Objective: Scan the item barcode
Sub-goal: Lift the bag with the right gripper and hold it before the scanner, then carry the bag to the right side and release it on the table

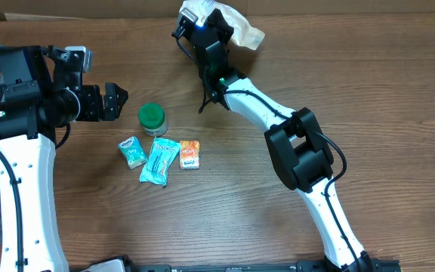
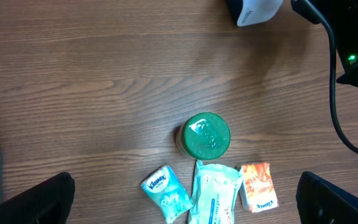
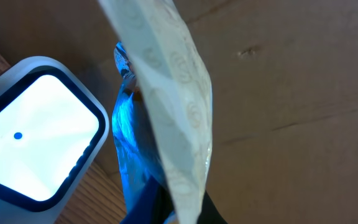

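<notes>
Right gripper point(image 1: 202, 21): at the far edge of the table point(image 1: 368, 83), about mid-width, with its arm stretched up from the near right. The jaws are closed almost fully. A pale, crinkled packet point(image 1: 246, 34) is pinched between them. In the overhead view the packet sticks out to the right of the gripper and is clear of the tabletop.

In the right wrist view the packet point(image 3: 179, 124) runs up the middle of the frame, edge-on and tilted. It has a patterned whitish face and a strip of shiny film at its left edge that catches blue light. The gripper's own fingertips cannot be made out there, only a dark shape at the foot of the packet.

Scanner point(image 3: 36, 143): a white unit with a grey rim and a lit window, just left of the held packet. The packet is close beside the window, but I cannot tell whether they touch. No barcode is legible on the visible side.

Left gripper point(image 1: 118, 100): on the left of the table, jaws spread wide, holding nothing. In the left wrist view its dark fingers point(image 2: 42, 202) show at the two near corners.

On the table right of the left gripper stands a green-lidded jar point(image 1: 152, 117). Nearer than the jar are three items in a row: a small tissue pack point(image 1: 132, 151), a teal sachet point(image 1: 159, 161) and an orange pack point(image 1: 190, 154). All four are well apart from the right gripper.
</notes>
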`<state>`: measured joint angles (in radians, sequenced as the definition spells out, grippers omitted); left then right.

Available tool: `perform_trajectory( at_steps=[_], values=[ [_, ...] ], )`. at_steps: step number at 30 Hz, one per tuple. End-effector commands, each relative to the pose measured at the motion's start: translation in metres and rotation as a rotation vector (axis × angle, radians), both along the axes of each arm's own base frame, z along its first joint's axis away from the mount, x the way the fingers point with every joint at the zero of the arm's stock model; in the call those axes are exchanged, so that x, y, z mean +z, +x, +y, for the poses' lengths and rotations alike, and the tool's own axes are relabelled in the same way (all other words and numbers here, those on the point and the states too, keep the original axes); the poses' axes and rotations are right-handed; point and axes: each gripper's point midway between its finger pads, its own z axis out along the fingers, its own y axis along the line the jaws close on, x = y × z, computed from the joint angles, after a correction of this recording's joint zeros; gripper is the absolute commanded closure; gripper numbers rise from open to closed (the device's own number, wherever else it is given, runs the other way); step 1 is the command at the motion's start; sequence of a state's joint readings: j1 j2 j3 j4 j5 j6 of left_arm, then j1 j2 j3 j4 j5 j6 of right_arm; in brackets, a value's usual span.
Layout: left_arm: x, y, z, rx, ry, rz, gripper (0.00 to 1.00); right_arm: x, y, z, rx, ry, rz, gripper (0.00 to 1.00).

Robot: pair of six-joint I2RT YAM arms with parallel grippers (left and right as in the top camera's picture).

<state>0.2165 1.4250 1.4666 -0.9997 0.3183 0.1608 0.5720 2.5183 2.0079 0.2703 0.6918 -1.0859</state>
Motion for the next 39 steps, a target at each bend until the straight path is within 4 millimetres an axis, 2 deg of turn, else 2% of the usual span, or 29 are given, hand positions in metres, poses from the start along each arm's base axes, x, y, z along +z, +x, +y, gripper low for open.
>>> perform_trajectory(
  at_steps=[1,5,8,13,18,21,22,26,29,32,35,39],
  values=[
    [0.011,0.002,-0.002,-0.019,0.007,-0.035,0.0,0.016,-0.002,0.006,0.003,0.003,-0.03,0.96],
    [0.011,0.002,-0.002,-0.019,0.007,-0.035,0.0,0.02,-0.004,0.01,0.013,0.012,-0.035,0.96],
    [0.011,0.002,-0.002,-0.019,0.007,-0.035,0.0,0.036,-0.006,0.006,-0.011,0.053,-0.056,0.96],
    [0.011,0.002,-0.002,-0.019,0.007,-0.035,0.0,0.079,-0.021,-0.003,-0.03,0.197,-0.036,0.96],
    [0.011,0.002,-0.002,-0.019,0.007,-0.035,0.0,0.142,-0.048,-0.022,-0.059,0.365,-0.033,0.96],
    [0.011,0.002,-0.002,-0.021,0.007,-0.035,0.0,0.176,-0.077,-0.038,-0.109,0.645,-0.011,0.96],
    [0.011,0.002,-0.002,-0.021,0.007,-0.035,0.0,0.181,-0.087,-0.038,-0.102,0.716,0.032,0.96],
    [0.011,0.002,-0.002,-0.02,0.007,-0.035,0.0,0.191,-0.142,-0.028,0.042,0.968,0.35,0.96],
    [0.011,0.002,-0.002,-0.02,0.007,-0.035,0.01,0.199,-0.179,-0.031,0.106,1.158,0.573,0.96],
    [0.011,0.002,-0.002,-0.021,0.007,-0.035,0.0,0.198,-0.208,-0.051,0.106,1.278,0.776,0.96],
    [0.011,0.002,-0.002,-0.02,0.007,-0.035,0.0,0.183,-0.228,-0.075,0.059,1.34,0.947,0.96],
    [0.011,0.002,-0.002,-0.021,0.007,-0.035,0.0,0.155,-0.238,-0.132,-0.162,1.394,1.035,0.96]
  ],
)
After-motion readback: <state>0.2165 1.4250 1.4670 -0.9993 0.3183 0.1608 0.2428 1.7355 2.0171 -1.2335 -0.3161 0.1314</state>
